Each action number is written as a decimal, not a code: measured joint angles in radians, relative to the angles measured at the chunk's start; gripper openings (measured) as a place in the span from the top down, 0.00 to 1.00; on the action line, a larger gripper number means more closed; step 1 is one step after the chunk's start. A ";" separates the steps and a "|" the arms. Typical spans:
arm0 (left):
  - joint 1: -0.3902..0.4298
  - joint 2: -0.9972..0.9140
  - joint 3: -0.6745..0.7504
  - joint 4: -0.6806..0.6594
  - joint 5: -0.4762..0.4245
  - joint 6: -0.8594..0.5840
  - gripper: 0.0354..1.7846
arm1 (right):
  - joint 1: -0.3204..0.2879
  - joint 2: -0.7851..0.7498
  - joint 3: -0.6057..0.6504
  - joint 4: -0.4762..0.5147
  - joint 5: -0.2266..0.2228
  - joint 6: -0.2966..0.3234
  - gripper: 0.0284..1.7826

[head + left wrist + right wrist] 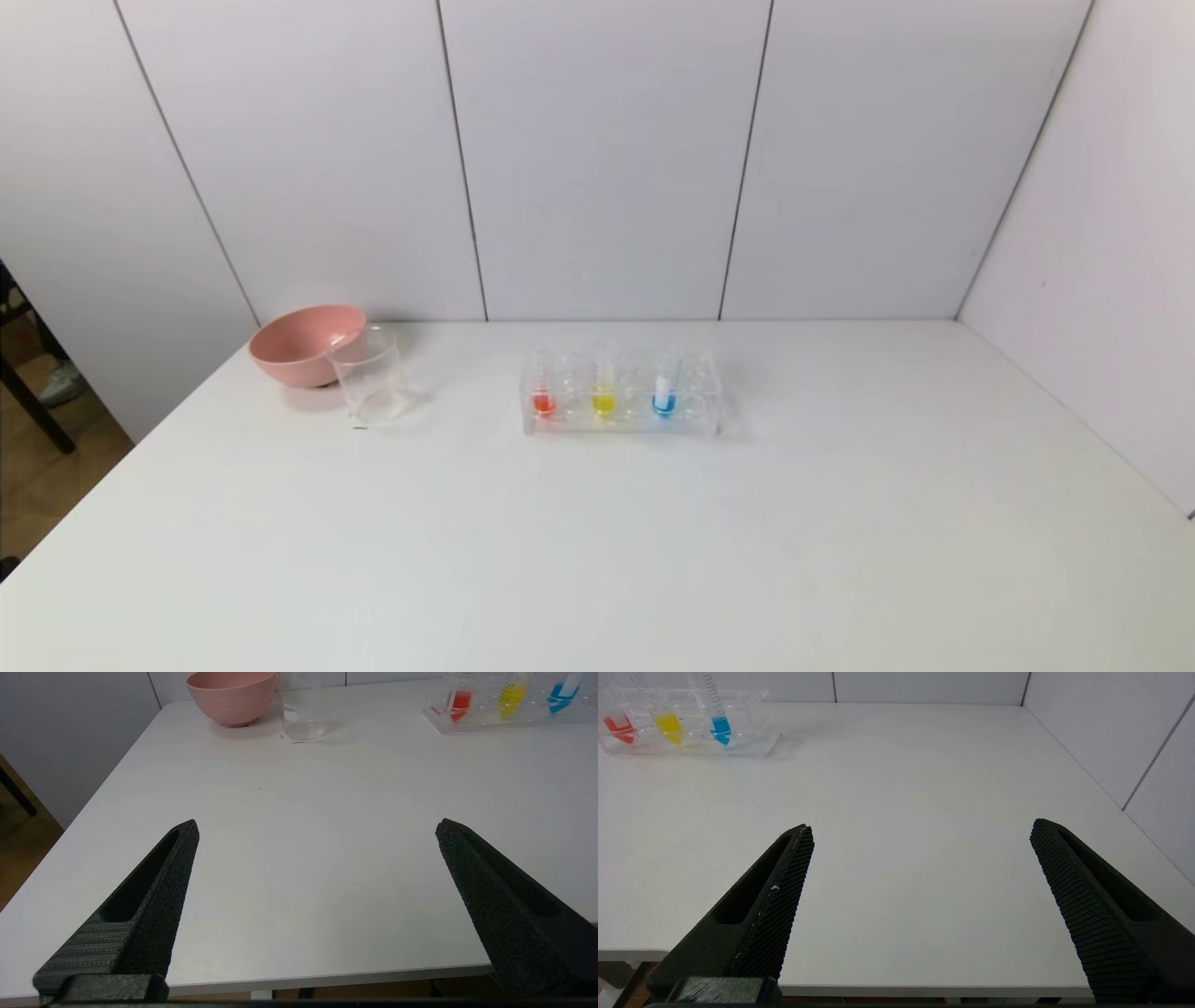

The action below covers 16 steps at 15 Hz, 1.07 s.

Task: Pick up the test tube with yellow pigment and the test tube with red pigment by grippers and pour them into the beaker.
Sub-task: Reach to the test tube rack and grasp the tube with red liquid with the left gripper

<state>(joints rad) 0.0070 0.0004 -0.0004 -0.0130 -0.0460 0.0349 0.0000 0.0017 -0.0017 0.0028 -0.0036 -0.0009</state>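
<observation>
The test tube with red pigment (542,397) and the test tube with yellow pigment (604,397) stand upright in a clear rack (624,425) at the table's far middle. The clear beaker (371,378) stands to their left, empty. In the left wrist view the red tube (459,704), yellow tube (512,697) and beaker (304,709) lie far ahead. My left gripper (317,828) hangs open over the table's near edge, holding nothing. My right gripper (922,830) is open too, at the near edge on the right, far from the yellow tube (669,727) and red tube (619,727).
A pink bowl (303,343) sits just behind and left of the beaker. A blue-tipped tube (664,390) stands in the same rack, right of the yellow one. White walls close the table at the back and right; the table's left edge drops to the floor.
</observation>
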 joint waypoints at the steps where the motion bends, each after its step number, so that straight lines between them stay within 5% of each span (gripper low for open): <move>1: 0.000 0.000 0.000 0.000 0.000 0.000 0.00 | 0.000 0.000 0.000 0.000 0.000 0.000 0.05; 16: 0.000 0.000 0.000 0.001 0.006 0.000 0.00 | 0.000 0.000 0.000 0.000 0.000 0.000 0.05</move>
<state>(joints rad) 0.0066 0.0004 -0.0004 -0.0115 -0.0402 0.0351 0.0000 0.0017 -0.0017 0.0032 -0.0036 -0.0013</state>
